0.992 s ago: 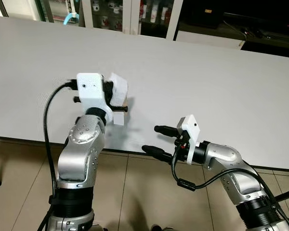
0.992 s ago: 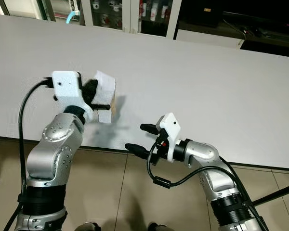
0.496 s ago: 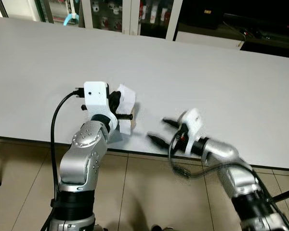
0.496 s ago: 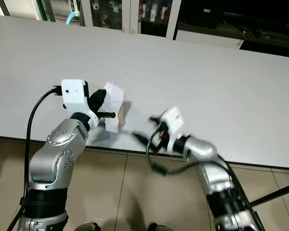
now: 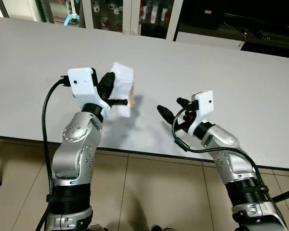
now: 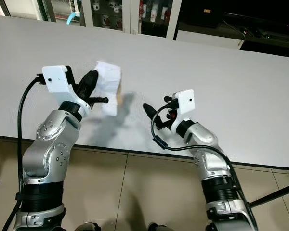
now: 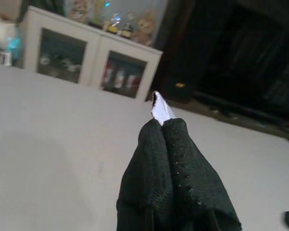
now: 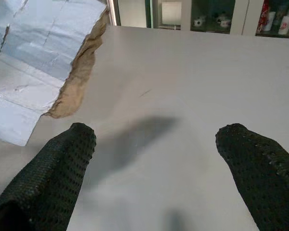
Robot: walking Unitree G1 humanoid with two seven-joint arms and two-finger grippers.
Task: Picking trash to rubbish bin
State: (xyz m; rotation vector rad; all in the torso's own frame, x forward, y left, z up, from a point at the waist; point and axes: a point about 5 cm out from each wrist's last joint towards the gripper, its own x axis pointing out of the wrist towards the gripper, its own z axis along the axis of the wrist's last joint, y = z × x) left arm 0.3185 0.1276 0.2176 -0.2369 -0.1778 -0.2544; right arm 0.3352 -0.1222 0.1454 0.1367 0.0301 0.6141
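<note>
Above the white worktop [image 5: 241, 82], crumpled paper trash [image 5: 121, 85] pinched in left claw [image 5: 116, 90], fingers closed tight (lifted clear for carrying to the bin). Nearby, right claw [image 5: 172, 108] spread wide, empty, hovering low over worktop, apart from the paper.

Head stereo pair high, angled down on the table [image 5: 231, 62]; wrist cameras close along each hand's fingers

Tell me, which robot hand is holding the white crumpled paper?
The left gripper. Its two black fingers are pinched shut on the white crumpled paper, lifted above the white table. The right gripper is open, holding nothing.
</note>
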